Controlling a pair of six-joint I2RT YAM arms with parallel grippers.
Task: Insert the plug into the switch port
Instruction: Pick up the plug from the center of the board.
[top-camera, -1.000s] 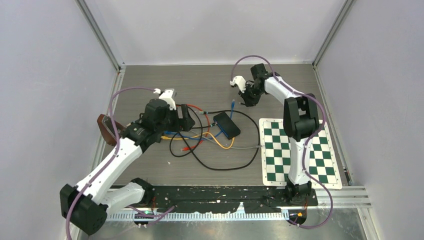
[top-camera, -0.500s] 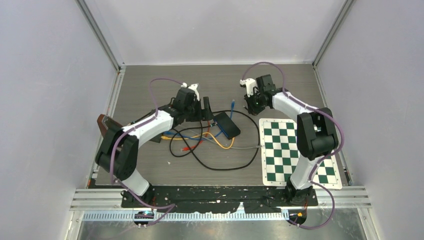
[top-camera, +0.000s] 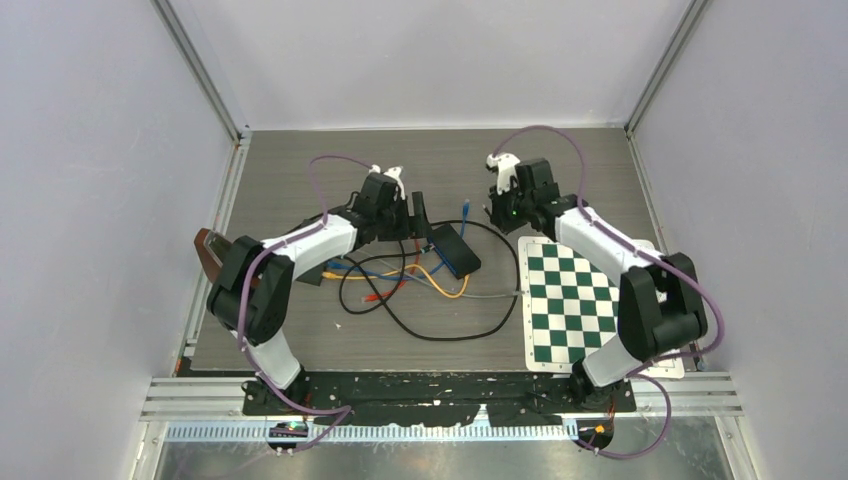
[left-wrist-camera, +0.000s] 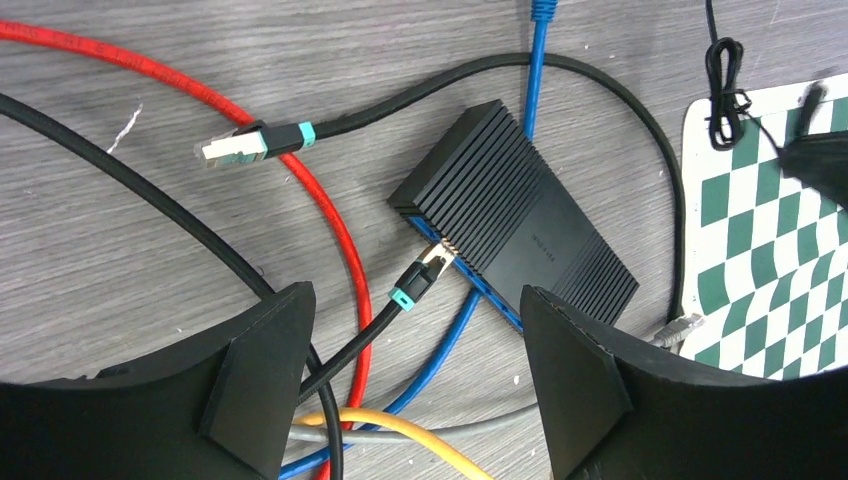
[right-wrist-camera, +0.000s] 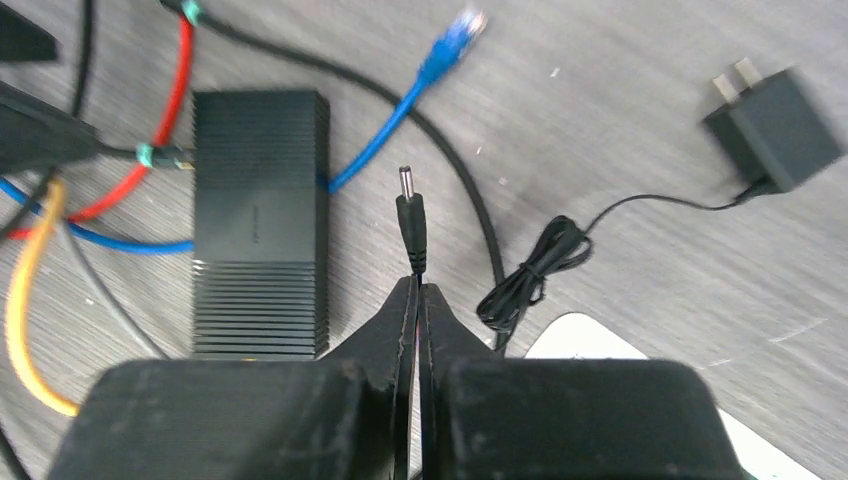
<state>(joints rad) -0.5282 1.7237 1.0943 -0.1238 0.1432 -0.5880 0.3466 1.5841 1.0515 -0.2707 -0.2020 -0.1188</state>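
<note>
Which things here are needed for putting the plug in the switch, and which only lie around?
Needed: barrel plug, held in the shut right gripper; black switch; open left gripper near it.
Lying about: red cable, orange cable, blue cable, checkered mat.

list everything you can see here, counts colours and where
switch: 1, black, mid table
teal-booted plugs: 2, on black cable; one at the switch's ports, one loose left of it
red cable: 1, red, left of switch
blue cable: at least 1, blue, loose end beyond switch
orange cable: 1, orange, near side of switch
grey cable: 1, grey, plug by the mat
power adapter: 1, black, right of switch, thin cord bundled
barrel plug: 1, black, in right gripper
mat: 1, green-white checks, right
brown object: 1, brown, left table edge
table: 1, grey wood
left gripper: open, over the cables
right gripper: shut on barrel plug
</note>
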